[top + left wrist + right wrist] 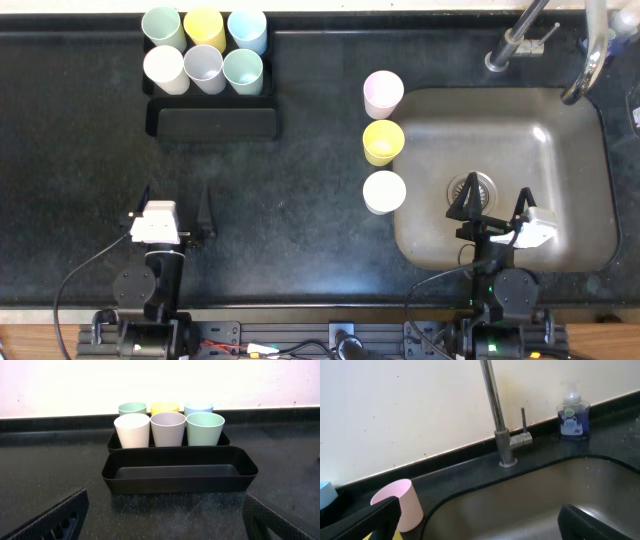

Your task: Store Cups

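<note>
Top view: a pink cup (383, 93), yellow cup (383, 142) and white cup (384, 192) stand on the tabletop (300, 230) beside the sink (560, 180). The left tool (177, 200) and right tool (491, 205) are both spread open.
Left wrist view: an empty tray (180, 480) sits just before the six stored cups (168, 429).
Right wrist view: the pink cup stands near the faucet (492, 410).

Kitchen: dark speckled countertop (300, 230), steel sink (555, 150), tall faucet (492, 405), pump soap bottle (573, 417) (purple liquid).

A black speckled counter (300, 220) is running beneath a pale wall (395, 410) and holding a steel sink (560, 130), a tap (491, 395) and a soap bottle (573, 417).
</note>
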